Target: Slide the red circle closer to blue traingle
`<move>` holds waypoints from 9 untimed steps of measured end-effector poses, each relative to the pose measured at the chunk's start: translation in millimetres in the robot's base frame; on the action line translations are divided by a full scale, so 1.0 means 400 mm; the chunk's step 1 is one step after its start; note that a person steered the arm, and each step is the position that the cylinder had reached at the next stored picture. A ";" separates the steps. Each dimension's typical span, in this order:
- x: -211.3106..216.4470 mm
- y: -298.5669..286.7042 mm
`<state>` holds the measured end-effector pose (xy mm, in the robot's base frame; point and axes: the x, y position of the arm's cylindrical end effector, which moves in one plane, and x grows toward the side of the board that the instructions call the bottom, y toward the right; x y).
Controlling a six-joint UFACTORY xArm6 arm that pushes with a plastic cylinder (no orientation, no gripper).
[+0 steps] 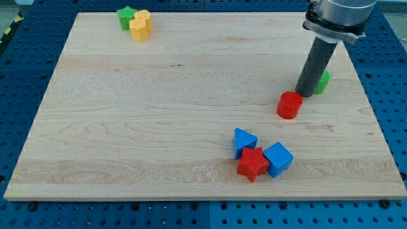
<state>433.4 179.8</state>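
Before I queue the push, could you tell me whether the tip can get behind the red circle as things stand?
Probably yes: my tip sits just above-right of the red circle, opposite the blue triangle, with nothing between them.

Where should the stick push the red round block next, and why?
Probably down and toward the view's left. My tip sits just up and right of the red circle, on the side away from the blue triangle, which lies lower left beside the red star. Pushing that way should slide the circle nearer the triangle.

Board (159, 108) – pale wood, smooth, matt; red circle (289, 105) – matt.
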 end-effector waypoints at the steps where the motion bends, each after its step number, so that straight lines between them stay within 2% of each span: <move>1: 0.014 -0.049; 7: 0.195 -0.081; 9: 0.205 -0.028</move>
<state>515.4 168.7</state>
